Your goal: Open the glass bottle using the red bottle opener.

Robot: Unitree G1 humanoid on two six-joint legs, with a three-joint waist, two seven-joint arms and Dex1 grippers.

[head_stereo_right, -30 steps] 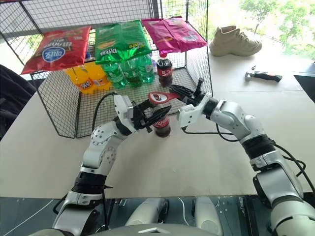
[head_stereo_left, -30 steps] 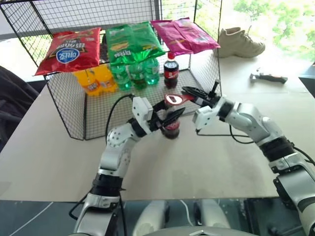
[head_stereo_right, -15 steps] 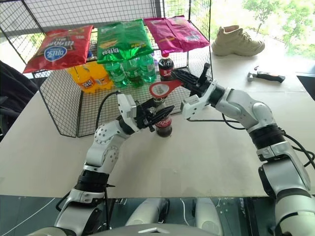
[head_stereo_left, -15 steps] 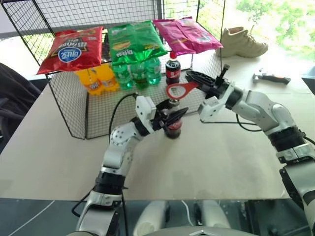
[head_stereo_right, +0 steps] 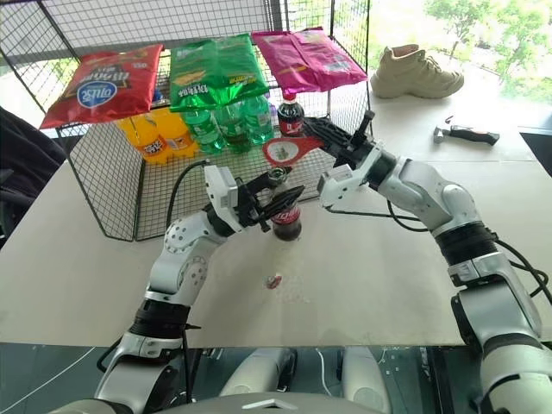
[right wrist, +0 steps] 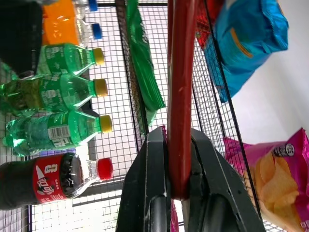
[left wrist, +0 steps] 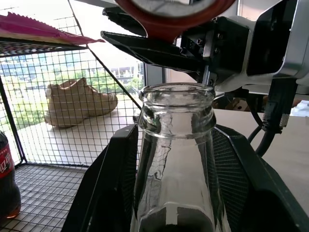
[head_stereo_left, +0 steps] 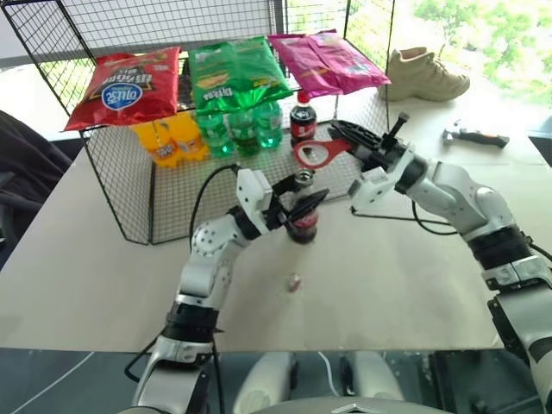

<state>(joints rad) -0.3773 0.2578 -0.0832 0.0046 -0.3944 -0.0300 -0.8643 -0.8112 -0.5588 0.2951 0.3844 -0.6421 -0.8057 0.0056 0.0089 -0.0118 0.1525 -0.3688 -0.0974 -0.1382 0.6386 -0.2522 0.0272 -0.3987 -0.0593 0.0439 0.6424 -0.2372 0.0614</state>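
1. Crown cap [head_stereo_left: 294, 281]: newly fallen on the table, nearer me than my left gripper [head_stereo_left: 293, 200]; bottle opened.
2. Glass bottle [head_stereo_left: 302, 220]: clamped in that gripper, mouth bare.
3. Red bottle opener [head_stereo_left: 316, 153]: pinched in my right gripper [head_stereo_left: 352, 143], lifted just beyond the bottle.

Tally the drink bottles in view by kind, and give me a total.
green soda bottles: 3
orange soda bottles: 2
plastic cola bottle: 1
glass bottle: 1
Total: 7
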